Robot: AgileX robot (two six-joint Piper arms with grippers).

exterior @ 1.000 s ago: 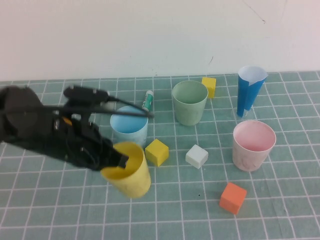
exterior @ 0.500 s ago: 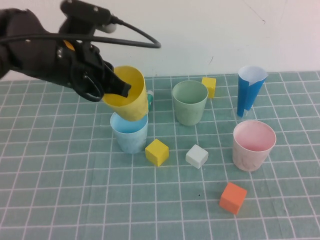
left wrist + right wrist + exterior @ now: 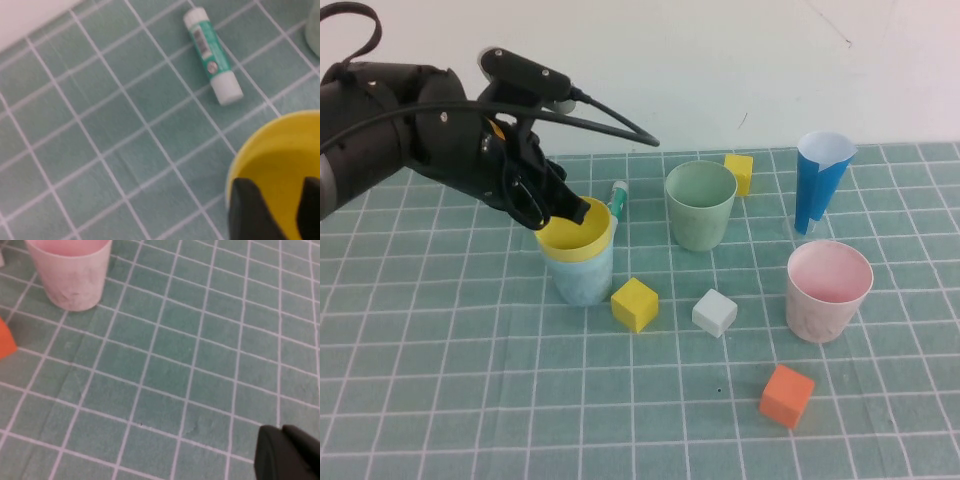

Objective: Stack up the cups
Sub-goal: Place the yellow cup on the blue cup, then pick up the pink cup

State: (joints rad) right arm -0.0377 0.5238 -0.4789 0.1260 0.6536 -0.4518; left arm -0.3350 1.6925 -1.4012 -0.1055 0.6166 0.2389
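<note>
The yellow cup (image 3: 576, 236) sits nested in the light blue cup (image 3: 582, 277), only its rim showing above the blue wall; we see the left gripper (image 3: 563, 208) right at that rim, its dark fingers (image 3: 250, 210) parted, with one tip reaching down inside the yellow cup and the other outside the wall; whether they press on the wall we cannot tell. Just beyond the fingers, on the far side of the yellow cup, a green-and-white glue stick (image 3: 213, 56) lies flat on the green gridded mat (image 3: 470, 380); just beside the stacked pair, on the near side, stands a yellow cube (image 3: 634, 304), and a white cube (image 3: 714, 313) lies a little farther out. Farther from the fingers stands the pale green cup (image 3: 700, 205), upright, with a second yellow cube (image 3: 738, 173) behind it; beyond these we find a tall dark-blue cone (image 3: 818, 182), the pink cup (image 3: 827, 290) upright and alone, and an orange cube (image 3: 786, 395) nearest the robot. The right gripper (image 3: 280, 452) hangs over bare mat well apart from the pink cup, its fingers pressed together and holding nothing.
</note>
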